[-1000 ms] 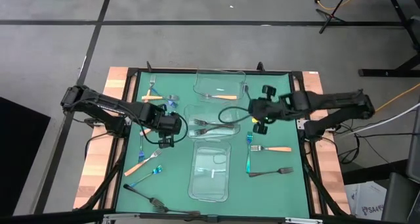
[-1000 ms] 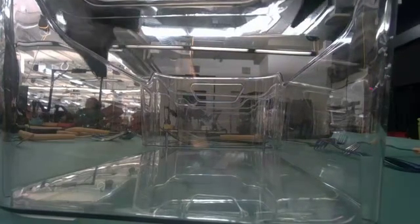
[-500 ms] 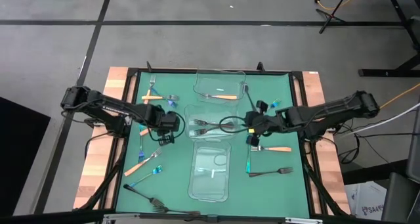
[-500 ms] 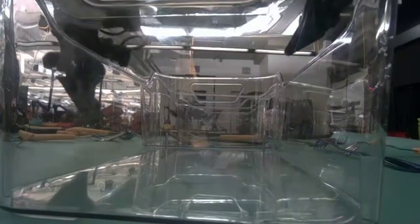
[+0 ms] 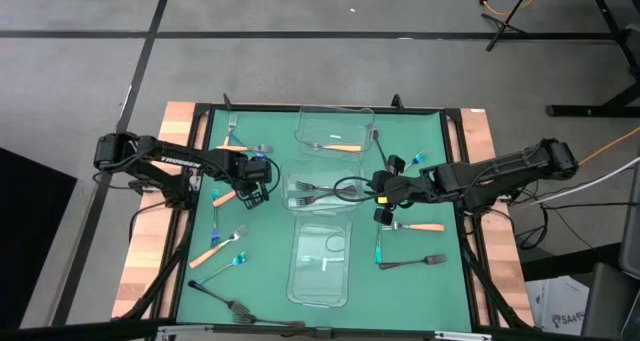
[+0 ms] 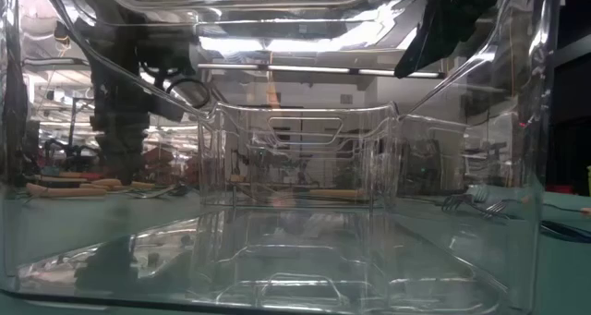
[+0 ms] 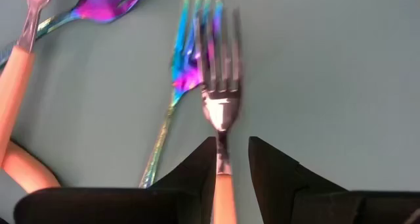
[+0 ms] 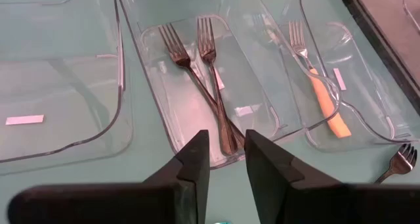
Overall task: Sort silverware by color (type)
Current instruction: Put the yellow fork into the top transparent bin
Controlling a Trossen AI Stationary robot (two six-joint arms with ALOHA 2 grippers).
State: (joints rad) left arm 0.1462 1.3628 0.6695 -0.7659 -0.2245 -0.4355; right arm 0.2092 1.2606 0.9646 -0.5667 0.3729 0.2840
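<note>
My left gripper [image 5: 248, 189] hangs low over the mat's left half, part open over an orange-handled silver fork [image 7: 220, 112]. Just beyond lie an iridescent fork [image 7: 184, 60] and another orange-handled fork [image 7: 16, 73]. My right gripper [image 8: 226, 142] hovers at the right edge of the middle clear container [image 5: 320, 191], open, with nothing between its fingers. That container holds two dark forks [image 8: 197, 66]. The far container [image 5: 335, 131] holds one orange-handled fork [image 8: 325, 102]. More forks of all three kinds lie loose on the mat on both sides. My left gripper has its two fingers parted over the fork where the orange handle meets the silver neck [image 7: 220, 175]. The fingers slant steeply down and lie along the fork. Its head and tines [image 7: 216, 60] jut out past the fingertips over the mat.
The near clear container [image 5: 320, 261] has only a label in it. On the right lie an orange-handled fork [image 5: 420, 225], an iridescent fork [image 5: 380, 246] and a dark fork [image 5: 412, 262]. On the left lie an orange-handled fork [image 5: 212, 249] and a dark fork [image 5: 225, 303].
My left gripper has sunk toward the mat and moved toward the far edge. My right gripper has come down and toward the near edge, tipping its fingers downward, then kept almost still.
</note>
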